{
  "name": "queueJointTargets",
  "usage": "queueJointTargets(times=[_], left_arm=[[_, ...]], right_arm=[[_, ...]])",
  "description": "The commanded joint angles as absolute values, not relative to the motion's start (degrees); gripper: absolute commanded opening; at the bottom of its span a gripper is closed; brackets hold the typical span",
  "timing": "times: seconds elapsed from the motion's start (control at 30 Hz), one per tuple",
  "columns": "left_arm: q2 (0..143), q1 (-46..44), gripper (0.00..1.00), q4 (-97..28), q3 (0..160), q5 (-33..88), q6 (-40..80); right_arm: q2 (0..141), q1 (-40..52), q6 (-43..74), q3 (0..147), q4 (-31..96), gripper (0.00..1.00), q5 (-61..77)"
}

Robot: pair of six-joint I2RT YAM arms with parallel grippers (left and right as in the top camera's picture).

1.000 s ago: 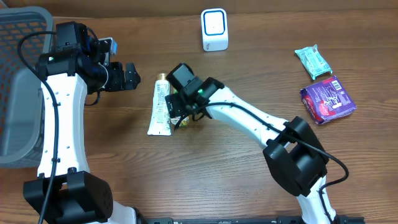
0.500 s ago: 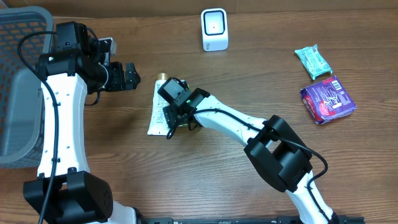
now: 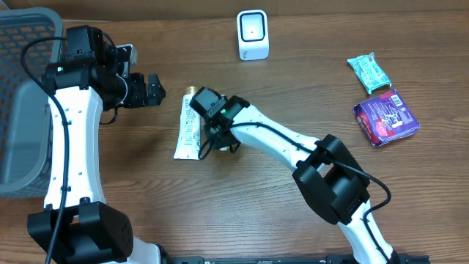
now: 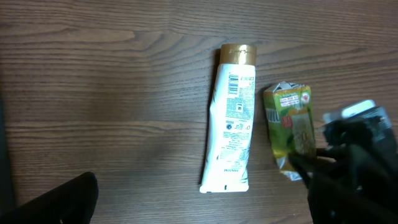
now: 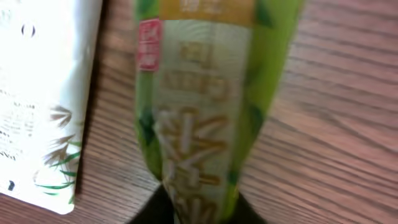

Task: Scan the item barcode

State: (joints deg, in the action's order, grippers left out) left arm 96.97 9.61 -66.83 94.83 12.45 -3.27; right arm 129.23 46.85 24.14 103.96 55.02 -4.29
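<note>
One white tube (image 4: 231, 130), one green packet (image 4: 287, 121) pinched by right gripper (image 4: 305, 163), left gripper (image 3: 154, 90) spread wide

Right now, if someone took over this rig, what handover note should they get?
Left pincer: open, empty, hovering near the grey basket.
Right pincer: looks closed on one end of the green packet, which lies on the table beside the white tube.
The white scanner stands at the far edge; a mint wrapper and a purple packet lie to the right.
Done: packet gripped.
Left: lift it and show its barcode to the scanner.
</note>
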Motion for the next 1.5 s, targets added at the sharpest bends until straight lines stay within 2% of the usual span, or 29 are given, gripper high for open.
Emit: queueJointTargets(times=[0.0, 0.13, 0.4, 0.53, 0.73, 0.83, 0.93, 1.03, 1.1, 1.33, 1.47], left_arm=[[95.1, 9.7, 1.0, -66.8, 94.8, 13.0, -2.6], [95.1, 9.7, 1.0, -66.8, 94.8, 13.0, -2.6], [95.1, 9.7, 1.0, -66.8, 94.8, 13.0, -2.6], [95.1, 9.7, 0.99, -66.8, 94.8, 13.0, -2.6], [95.1, 9.7, 0.99, -66.8, 94.8, 13.0, -2.6], [95.1, 9.7, 1.0, -66.8, 94.8, 13.0, -2.6], [95.1, 9.7, 1.0, -66.8, 94.8, 13.0, -2.6], [95.1, 9.7, 1.0, -66.8, 94.8, 13.0, -2.6], [95.1, 9.7, 1.0, -66.8, 94.8, 13.0, -2.6], [95.1, 9.7, 1.0, -66.8, 94.8, 13.0, -2.6], [95.1, 9.7, 1.0, -66.8, 94.8, 13.0, -2.6]], right_arm=[[126.8, 44.9, 23.5, 106.1, 57.1, 0.09, -2.4], [124.3, 41.5, 19.5, 106.1, 58.3, 0.06, 11.2], [124.0, 31.9, 6.2, 103.7, 56.8, 0.04, 57.2], [124.0, 28.5, 5.5, 98.9, 55.3, 0.05, 65.8], [124.1, 25.3, 6.4, 89.6, 50.3, 0.05, 66.7], [124.1, 24.4, 8.5, 86.2, 47.7, 0.06, 62.1], [124.1, 23.3, 10.9, 85.8, 48.4, 0.2, 52.2], [124.1, 21.3, 10.9, 86.0, 48.5, 0.36, 49.3], [124.1, 20.1, 10.9, 86.0, 48.5, 0.42, 48.5], [124.0, 17.0, 6.7, 88.9, 51.9, 0.45, 45.2], [123.8, 19.9, 1.3, 89.9, 52.8, 0.5, 44.9]])
